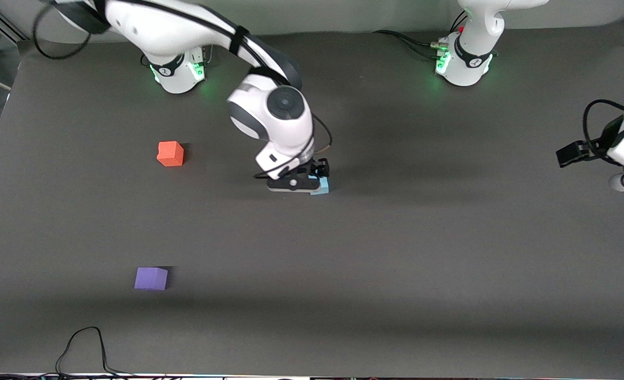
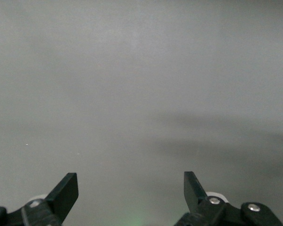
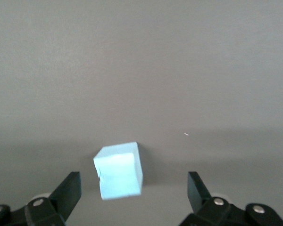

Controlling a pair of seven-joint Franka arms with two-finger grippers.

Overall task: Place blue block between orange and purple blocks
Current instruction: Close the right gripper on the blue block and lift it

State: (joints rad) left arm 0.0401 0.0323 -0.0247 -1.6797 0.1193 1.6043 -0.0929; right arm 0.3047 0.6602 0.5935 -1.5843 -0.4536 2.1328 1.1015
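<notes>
The blue block (image 1: 321, 186) lies on the dark table mat near its middle. My right gripper (image 1: 318, 171) is well above it, open. In the right wrist view the blue block (image 3: 119, 170) sits between the spread fingers (image 3: 68, 190) of my right gripper (image 3: 133, 188), closer to one finger and touching neither. The orange block (image 1: 170, 153) lies toward the right arm's end of the table. The purple block (image 1: 151, 278) lies nearer to the front camera than the orange one. My left gripper (image 1: 570, 154) waits at the left arm's end, open, and in its own view the left gripper (image 2: 130, 188) holds nothing.
A black cable (image 1: 82, 345) loops onto the mat at the table edge nearest the camera, close to the purple block. More cables (image 1: 415, 42) run beside the left arm's base. Bare mat (image 1: 159, 216) separates the orange and purple blocks.
</notes>
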